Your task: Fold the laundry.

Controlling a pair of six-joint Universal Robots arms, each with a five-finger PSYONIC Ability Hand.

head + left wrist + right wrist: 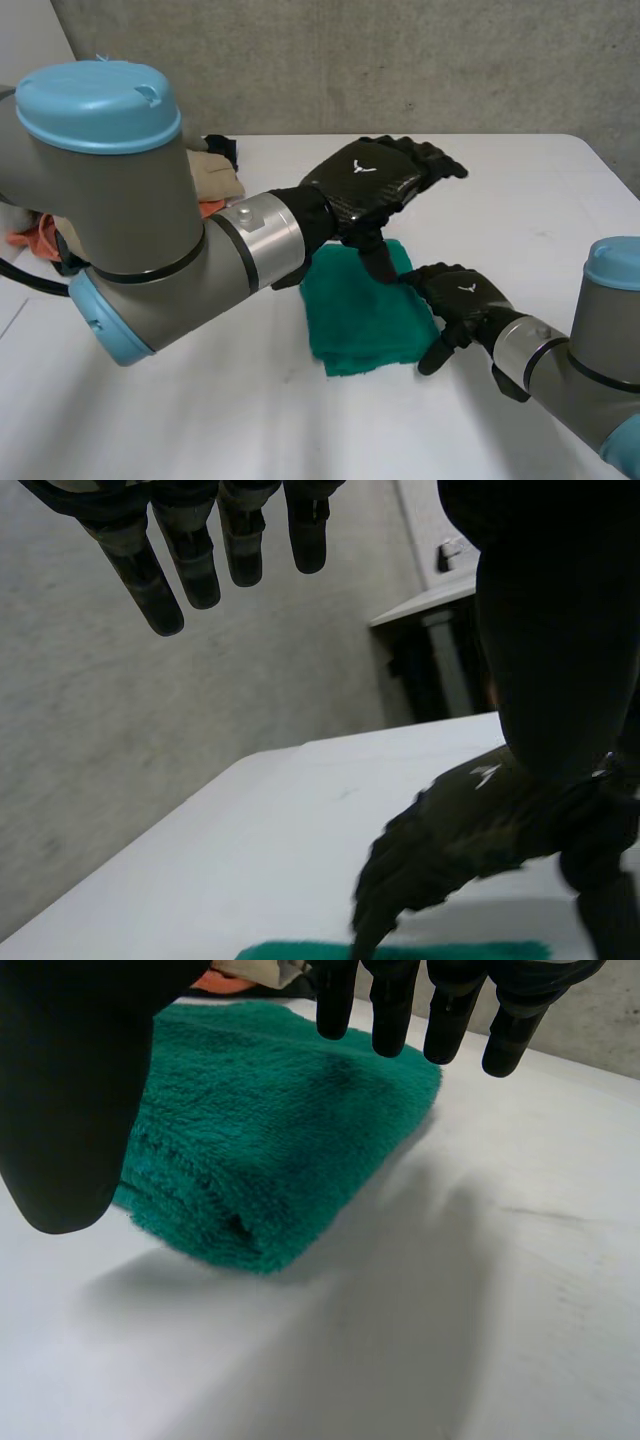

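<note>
Fingers [150,580] straight on left hand [368,182], right hand [468,296] relaxed beside folded green towel [358,318]

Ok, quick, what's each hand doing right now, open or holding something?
Left hand: open, above the towel, holding nothing.
Right hand: open, at the towel's edge, holding nothing.
</note>
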